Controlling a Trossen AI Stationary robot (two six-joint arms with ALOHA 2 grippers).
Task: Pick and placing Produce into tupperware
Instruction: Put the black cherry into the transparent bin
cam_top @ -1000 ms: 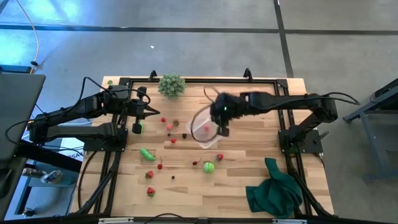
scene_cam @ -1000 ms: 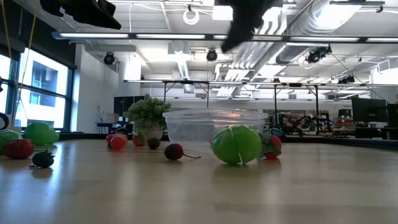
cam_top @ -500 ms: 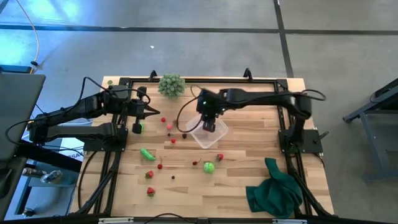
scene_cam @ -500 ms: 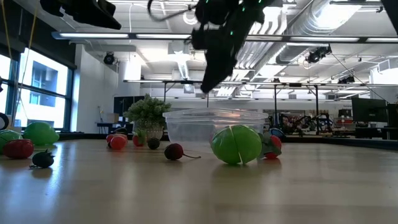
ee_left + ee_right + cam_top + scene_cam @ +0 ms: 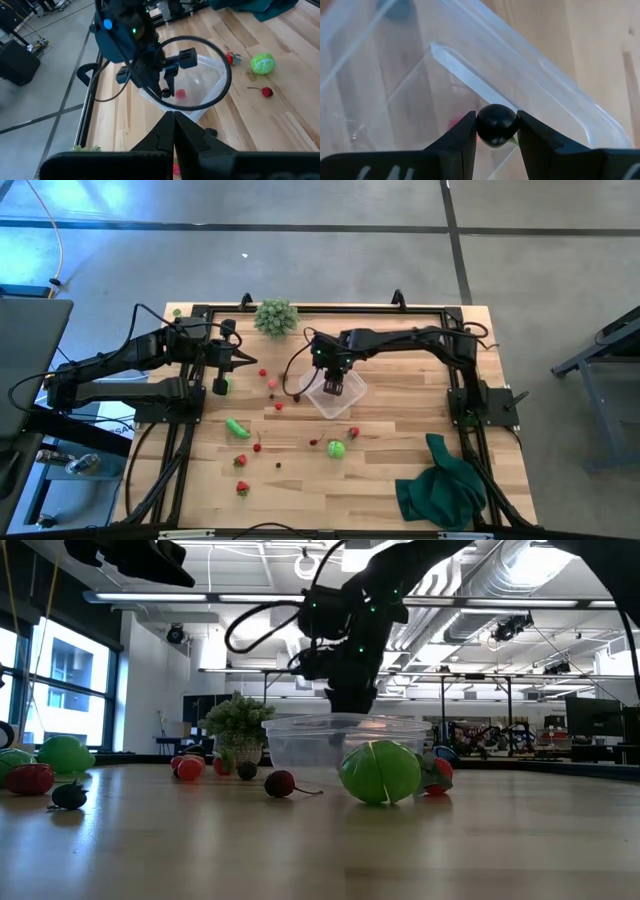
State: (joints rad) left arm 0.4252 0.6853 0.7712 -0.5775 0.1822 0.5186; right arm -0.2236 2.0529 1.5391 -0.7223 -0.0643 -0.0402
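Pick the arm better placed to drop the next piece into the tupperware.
Right. Its tool is over the tupperware, shut on a dark round piece. The left tool is shut on nothing, off near the table's left edge.

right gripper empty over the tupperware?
No. The right gripper pinches a small dark round piece between its fingers, directly above the clear tupperware.
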